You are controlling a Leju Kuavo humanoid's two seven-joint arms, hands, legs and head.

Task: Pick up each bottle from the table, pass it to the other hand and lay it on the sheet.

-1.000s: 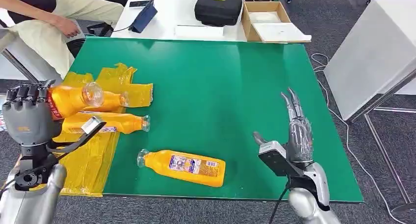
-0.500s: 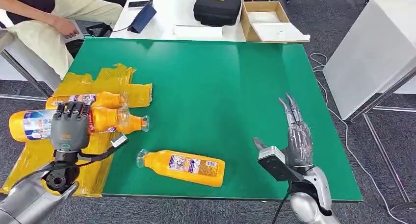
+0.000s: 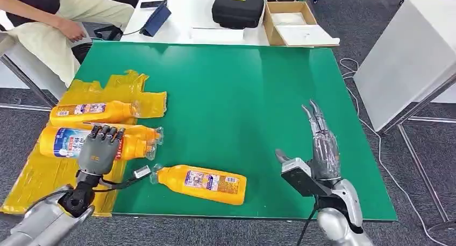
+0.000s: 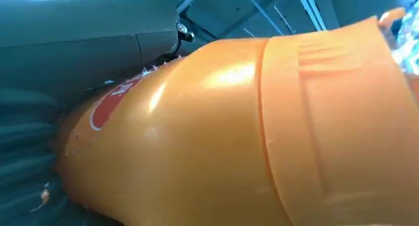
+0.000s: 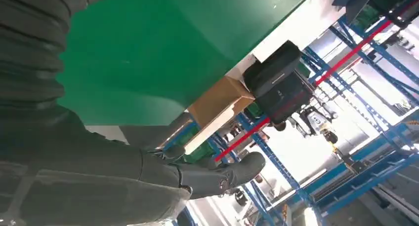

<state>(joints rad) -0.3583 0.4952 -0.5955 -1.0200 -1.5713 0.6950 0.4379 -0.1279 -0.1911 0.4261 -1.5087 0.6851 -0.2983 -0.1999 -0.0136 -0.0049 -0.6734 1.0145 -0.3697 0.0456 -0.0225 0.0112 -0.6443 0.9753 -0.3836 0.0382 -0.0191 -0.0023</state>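
Left hand point(image 3: 99, 152) fingers grip the orange plastic bottle point(image 3: 64, 142) over the yellow sheet point(image 3: 37, 176); right hand point(image 3: 320, 152) fingers extended, holding nothing.

Left hand point(image 3: 99, 152) fingers curled in a grip; right hand point(image 3: 322, 149) fingers straight.

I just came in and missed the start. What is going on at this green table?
The robot's left hand holds an orange bottle on its side over the yellow sheet, beside two bottles there. Another bottle lies on the green table. Its right hand is open and empty above the table.
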